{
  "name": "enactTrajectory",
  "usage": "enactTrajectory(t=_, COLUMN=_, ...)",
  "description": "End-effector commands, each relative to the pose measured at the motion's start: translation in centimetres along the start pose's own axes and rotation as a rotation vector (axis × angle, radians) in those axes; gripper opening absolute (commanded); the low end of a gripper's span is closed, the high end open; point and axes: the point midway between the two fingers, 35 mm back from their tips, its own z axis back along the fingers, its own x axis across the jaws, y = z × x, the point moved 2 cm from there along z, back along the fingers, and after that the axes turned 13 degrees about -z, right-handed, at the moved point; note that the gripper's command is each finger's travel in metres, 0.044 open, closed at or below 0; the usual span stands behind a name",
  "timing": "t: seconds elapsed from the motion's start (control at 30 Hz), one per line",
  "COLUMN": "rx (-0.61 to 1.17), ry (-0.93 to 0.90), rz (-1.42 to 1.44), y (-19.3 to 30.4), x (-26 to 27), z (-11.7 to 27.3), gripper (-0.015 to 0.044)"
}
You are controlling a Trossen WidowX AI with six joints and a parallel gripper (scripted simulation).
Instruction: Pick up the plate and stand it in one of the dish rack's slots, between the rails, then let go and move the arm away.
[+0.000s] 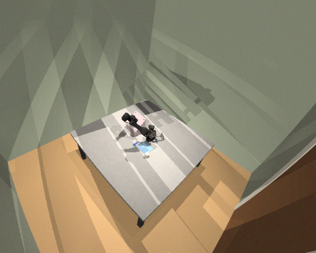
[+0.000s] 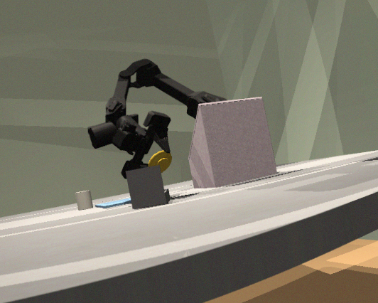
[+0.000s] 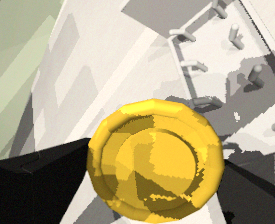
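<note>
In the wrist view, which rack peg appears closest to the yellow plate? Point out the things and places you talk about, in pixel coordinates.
The lowest peg (image 3: 208, 103) of the left-hand three on the dish rack (image 1: 163, 137) (image 2: 146, 187) (image 3: 179, 58): it shows just above the plate (image 2: 164, 156) (image 3: 155, 160), the others farther away.

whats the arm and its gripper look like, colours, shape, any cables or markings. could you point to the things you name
The arm (image 1: 140, 129) (image 2: 173, 87) is black, with slim links, bulky rounded joints and a barrel-shaped housing near the wrist. Its gripper (image 2: 148, 158) (image 3: 153, 156) is black too, with two fingers; in the exterior view they look angular and tapered. I can make out no cables or markings.
</note>
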Motion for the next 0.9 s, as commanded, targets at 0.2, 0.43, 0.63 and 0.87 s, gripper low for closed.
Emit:
enactTrajectory(t=0.2, rx=-0.125, ry=-0.123, rz=0.205, y=0.2, x=-1.0, z=-0.8, gripper=0.0)
enactTrajectory(t=0.43, rx=-0.236, ry=-0.173, rz=0.347, y=0.4, x=-1.7, z=-1.0, gripper=0.0)
enactTrajectory(t=0.63, rx=-0.344, ry=-0.194, rz=0.469, y=0.5, x=-2.4, z=-1.1, gripper=0.0)
enactTrajectory(t=0.87, rx=-0.479, ry=-0.188, rz=0.611, y=0.8, x=-3.1, z=-1.0, gripper=0.0)
